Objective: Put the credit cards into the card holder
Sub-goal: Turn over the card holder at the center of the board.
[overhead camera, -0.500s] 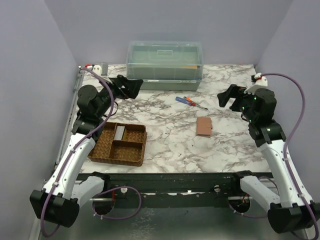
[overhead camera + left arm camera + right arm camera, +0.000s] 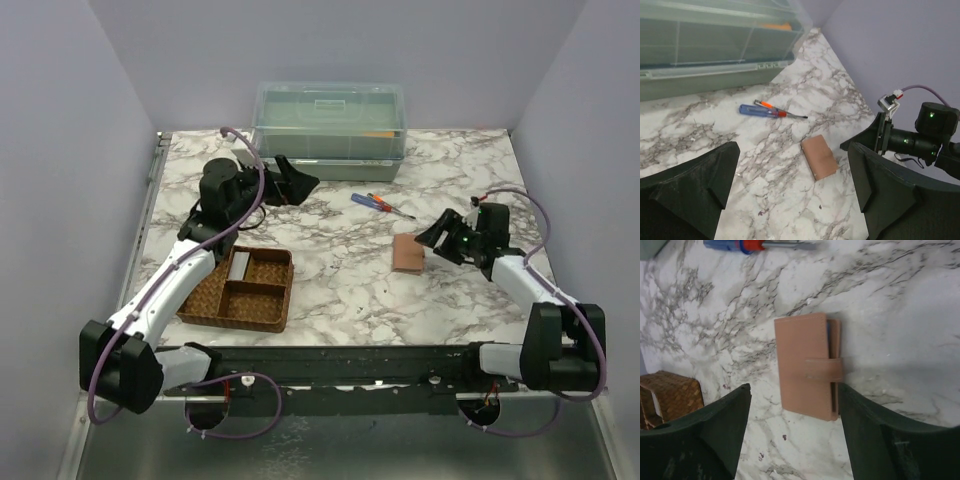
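The pinkish-tan card holder [image 2: 407, 253] lies shut with its strap fastened on the marble table, right of centre. It shows in the left wrist view [image 2: 818, 157] and the right wrist view [image 2: 807, 365]. A thin blue edge shows between its flaps. A silver-grey card [image 2: 240, 265] stands in the woven tray [image 2: 262, 315]; other cards are hidden. My right gripper [image 2: 432, 235] is open, low, just right of the holder, its jaws still above the table. My left gripper [image 2: 295, 183] is open and empty, above the table at the back left [image 2: 795, 200].
Red-and-blue screwdrivers [image 2: 380, 203] lie behind the holder, also in the left wrist view [image 2: 767, 110]. A clear plastic box [image 2: 330, 125] stands at the back edge. The tray's corner [image 2: 670, 395] shows in the right wrist view.
The right arm has dropped and reached left, bringing its gripper down beside the card holder. The left arm has stretched forward and right toward the table's middle.
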